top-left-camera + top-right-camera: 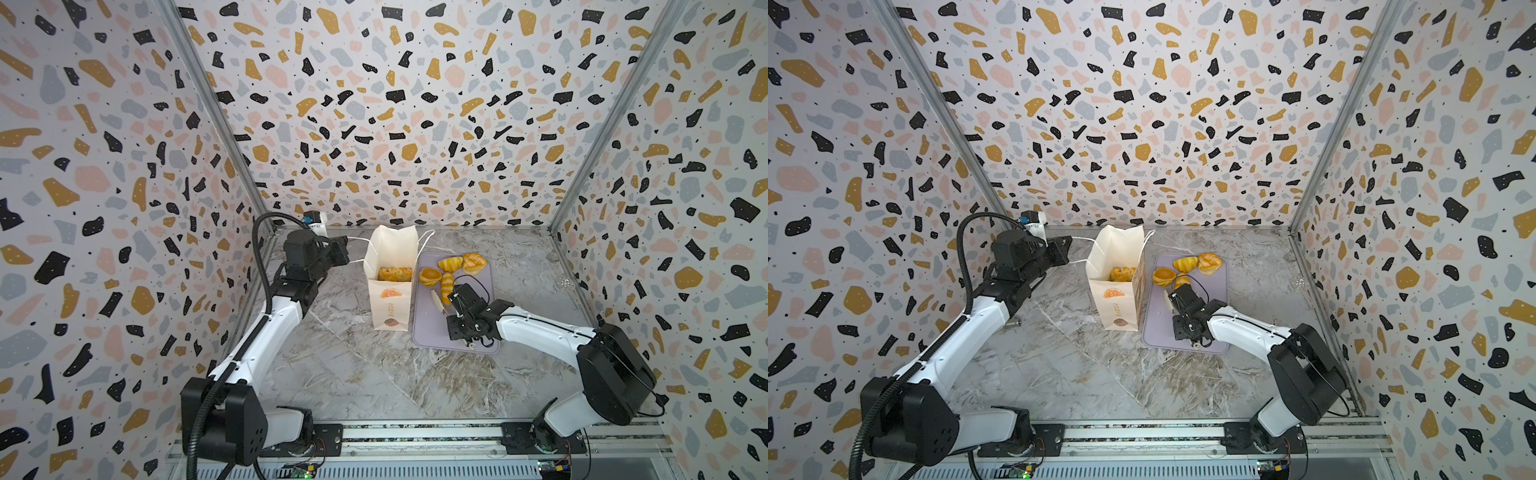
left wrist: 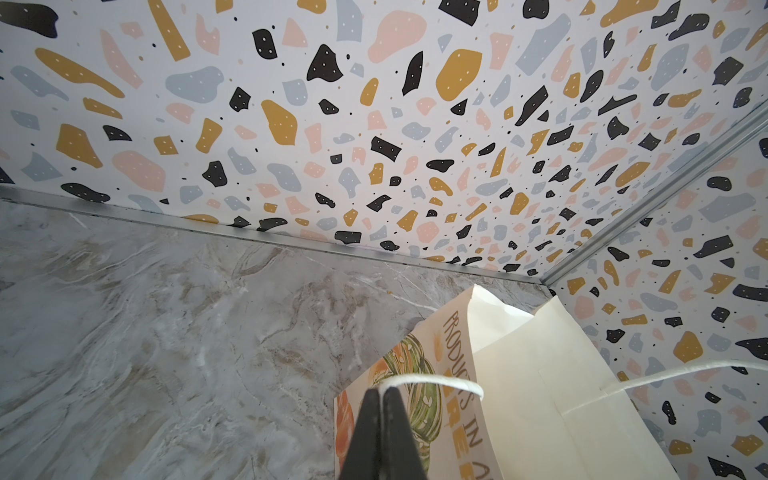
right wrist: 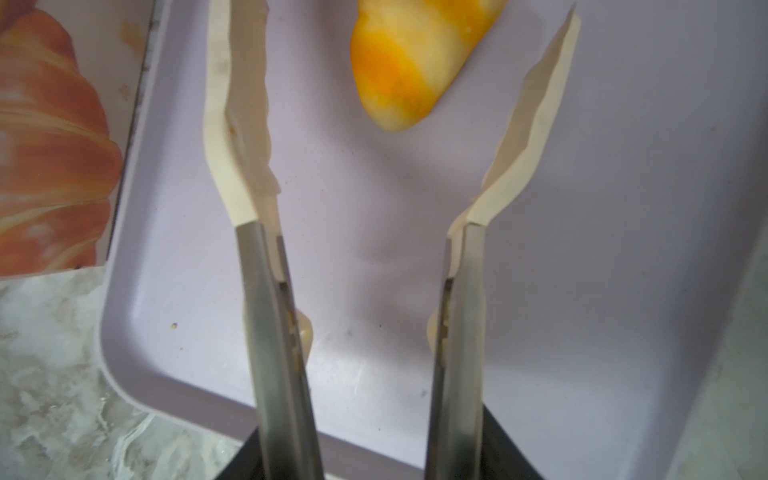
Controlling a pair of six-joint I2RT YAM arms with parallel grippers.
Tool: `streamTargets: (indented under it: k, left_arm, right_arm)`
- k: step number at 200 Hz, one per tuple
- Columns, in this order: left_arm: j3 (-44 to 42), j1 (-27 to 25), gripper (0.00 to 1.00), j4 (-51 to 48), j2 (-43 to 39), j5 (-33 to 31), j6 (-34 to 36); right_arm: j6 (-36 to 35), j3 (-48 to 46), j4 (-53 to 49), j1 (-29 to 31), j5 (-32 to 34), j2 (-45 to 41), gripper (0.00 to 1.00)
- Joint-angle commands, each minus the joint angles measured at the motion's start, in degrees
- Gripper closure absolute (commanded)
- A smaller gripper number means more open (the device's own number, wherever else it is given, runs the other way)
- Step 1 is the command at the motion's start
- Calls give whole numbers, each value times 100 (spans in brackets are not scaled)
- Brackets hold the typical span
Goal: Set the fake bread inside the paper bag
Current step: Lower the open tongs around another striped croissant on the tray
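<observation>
On the flat lilac rectangular tray [image 3: 374,199], just beside the tall cream-white paper bag [image 1: 390,309], a glossy yellow-and-cream striped roll [image 3: 415,62] lies with its tapered end between the cream tips of a pair of metal tongs [image 3: 257,291]. The right gripper [image 1: 463,307] is clamped around the tongs' handles. The tongs themselves stand spread, with a clear gap to the roll on either side, so nothing is pinched. Three more pieces of the fake bread share the tray: a round golden bun [image 1: 430,276], a second striped roll [image 1: 451,262] and a ruffled golden bun [image 1: 473,262]. A rectangular plaited pastry [image 1: 395,273] shows in the bag's open mouth.

The left gripper [image 2: 380,392] is fully closed on the bag's white string handle [image 2: 436,380], pulling it sideways, which seems to hold the mouth open and the bag upright.

The roll looks light, and its shiny, rounded skin is likely slippery under the tips. Whether it is hard or squashy cannot be told. The tapered end would probably squirt out under pressure, so the safer hold is across the thick middle, with the serrated tips squeezing its two long flanks.
</observation>
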Motion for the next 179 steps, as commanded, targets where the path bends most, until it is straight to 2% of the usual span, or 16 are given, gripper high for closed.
streamTargets:
  k: [1,127,179]
  left_arm:
    - [166,-34,100,26,57,58,-9]
    - [167,-34,100,35,91,64,-22]
    - [157,-34,100,36,63,71,-27]
  right_arm:
    - [-93,271,44,-70,55,17,44]
    - [-243,606,-86,-333,91,556,45]
    - [-241,499,-73,-344,-95,458,60]
